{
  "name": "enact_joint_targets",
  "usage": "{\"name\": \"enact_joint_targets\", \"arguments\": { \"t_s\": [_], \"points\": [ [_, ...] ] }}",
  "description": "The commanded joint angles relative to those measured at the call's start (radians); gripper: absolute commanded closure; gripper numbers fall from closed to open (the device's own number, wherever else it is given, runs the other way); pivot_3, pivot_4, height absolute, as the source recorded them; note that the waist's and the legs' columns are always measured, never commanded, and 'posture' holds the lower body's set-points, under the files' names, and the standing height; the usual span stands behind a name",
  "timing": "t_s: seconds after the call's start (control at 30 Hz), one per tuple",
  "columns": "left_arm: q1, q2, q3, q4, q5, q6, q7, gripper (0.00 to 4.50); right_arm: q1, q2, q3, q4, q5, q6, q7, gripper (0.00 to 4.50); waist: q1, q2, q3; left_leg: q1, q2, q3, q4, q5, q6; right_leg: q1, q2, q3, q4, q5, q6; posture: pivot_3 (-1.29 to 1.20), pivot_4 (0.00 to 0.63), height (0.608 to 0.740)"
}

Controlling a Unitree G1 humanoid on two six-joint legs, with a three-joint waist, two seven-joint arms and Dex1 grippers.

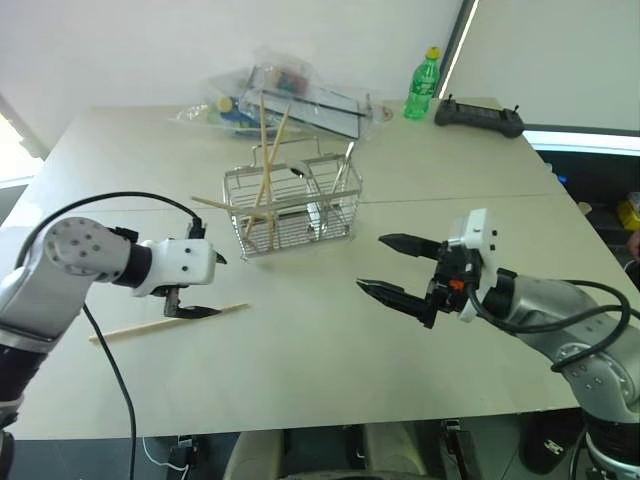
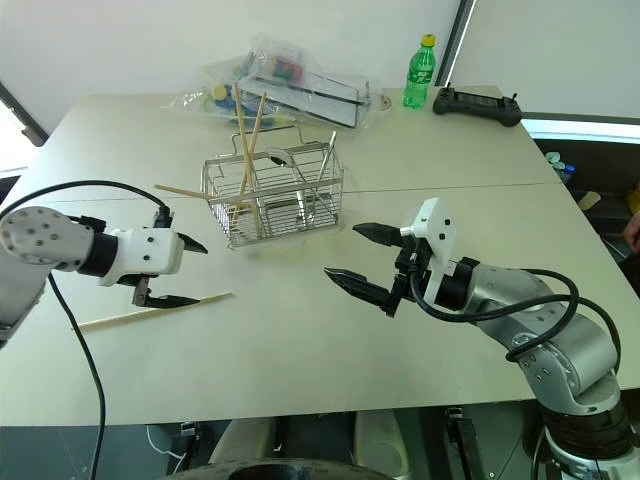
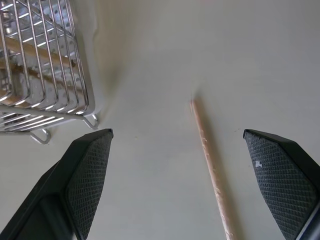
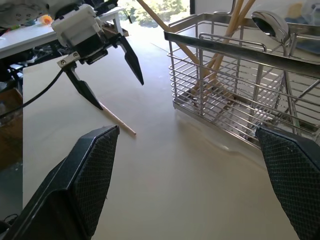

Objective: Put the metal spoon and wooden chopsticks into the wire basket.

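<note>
On the table (image 1: 330,370) the basket (image 1: 292,208) holds three chopsticks (image 1: 264,160) and the spoon (image 4: 271,23), while the right gripper (image 1: 392,265) hovers spread and empty to its right and the left gripper (image 1: 205,285), jaws wide, straddles the last chopstick (image 1: 160,325) lying flat.

Chopstick (image 1: 160,324) left before wire basket (image 1: 292,208)
</note>
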Motion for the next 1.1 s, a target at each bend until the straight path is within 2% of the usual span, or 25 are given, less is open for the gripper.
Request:
{"name": "enact_joint_targets", "arguments": {
  "t_s": [0.03, 0.47, 0.57, 0.8, 1.1],
  "points": [
    [-0.018, -0.003, -0.019, 0.015, 0.021, -0.021, -0.017, 0.09, -0.002, -0.002, -0.034, -0.042, 0.016, -0.009, -0.013, 0.0, 0.001, 0.0, 0.0, 0.0, 0.0, 0.0, 0.0, 0.0, 0.0, 0.0, 0.0, 0.0, 0.0, 0.0, 0.0, 0.0, 0.15, 0.738],
    [0.026, -0.04, -0.117, 0.022, 0.137, -0.06, 0.003, 0.09, 0.013, 0.007, -0.048, -0.056, 0.03, -0.01, -0.045, 0.0, 0.002, 0.0, 0.0, 0.0, 0.002, 0.0, 0.001, 0.0, 0.0, 0.001, -0.001, 0.0, 0.0, 0.0, -0.001, 0.0, 0.15, 0.738],
    [0.023, -0.05, -0.123, 0.031, 0.144, -0.061, 0.002, 1.01, 0.008, 0.004, -0.053, -0.052, 0.036, -0.009, -0.046, 0.0, 0.003, 0.0, 0.0, 0.0, 0.002, 0.0, 0.001, 0.0, 0.0, 0.001, -0.001, 0.0, 0.0, 0.0, -0.001, 0.0, 0.15, 0.738],
    [0.016, -0.072, -0.117, 0.031, 0.14, -0.04, 0.005, 4.46, 0.008, 0.0, -0.057, -0.051, 0.045, -0.01, -0.051, 0.0, 0.004, 0.0, 0.0, 0.0, 0.002, -0.001, 0.002, 0.0, 0.0, 0.001, -0.001, 0.0, 0.0, 0.0, -0.001, 0.0, 0.15, 0.738],
    [-0.001, -0.092, -0.098, 0.039, 0.141, 0.004, 0.033, 4.46, 0.041, -0.046, -0.06, -0.064, 0.072, 0.0, -0.003, 0.0, 0.006, 0.0, 0.0, 0.0, 0.002, -0.001, 0.001, 0.0, 0.0, 0.001, -0.001, 0.0, 0.0, 0.0, -0.001, 0.0, 0.15, 0.738]
  ]
}}
